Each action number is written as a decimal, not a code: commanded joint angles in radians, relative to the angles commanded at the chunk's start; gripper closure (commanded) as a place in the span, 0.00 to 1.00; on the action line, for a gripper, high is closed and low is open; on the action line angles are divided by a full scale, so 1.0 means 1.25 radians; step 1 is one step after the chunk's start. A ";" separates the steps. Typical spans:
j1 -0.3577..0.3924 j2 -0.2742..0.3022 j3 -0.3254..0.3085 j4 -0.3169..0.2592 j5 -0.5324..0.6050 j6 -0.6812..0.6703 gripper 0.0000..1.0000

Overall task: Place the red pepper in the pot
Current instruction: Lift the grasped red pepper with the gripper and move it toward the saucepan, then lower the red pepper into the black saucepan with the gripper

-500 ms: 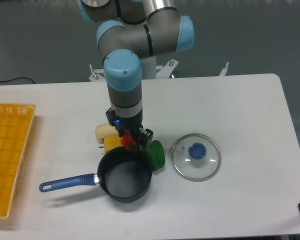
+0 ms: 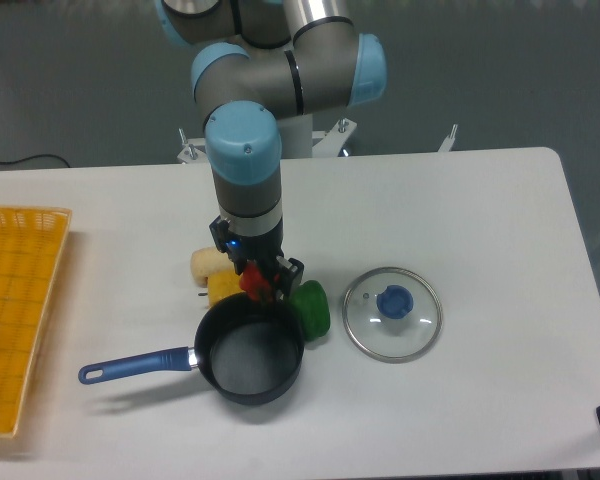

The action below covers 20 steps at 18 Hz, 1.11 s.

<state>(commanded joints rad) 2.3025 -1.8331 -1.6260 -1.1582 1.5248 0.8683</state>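
Gripper (image 2: 259, 283): closed narrowly around the red pepper (image 2: 254, 281), gripping it.
Position: hung just over the far rim of the pot (image 2: 250, 358), beside the green pepper (image 2: 311, 307).

The table (image 2: 500, 210) is white with rounded corners. On it stands a black pot (image 2: 250, 358) with a blue handle that points to the left. Just behind the pot lie two yellow food pieces (image 2: 213, 275), and a green pepper (image 2: 312, 308) lies beside its right rim. A round glass lid (image 2: 392, 313) with a blue knob lies to the right, apart from the pot. A yellow tray (image 2: 15, 310) rests at the left edge.
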 joint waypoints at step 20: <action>-0.054 -0.087 0.033 0.094 0.005 -0.204 0.49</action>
<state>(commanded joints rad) 2.2350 -1.9419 -1.5846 -1.0402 1.5309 0.6137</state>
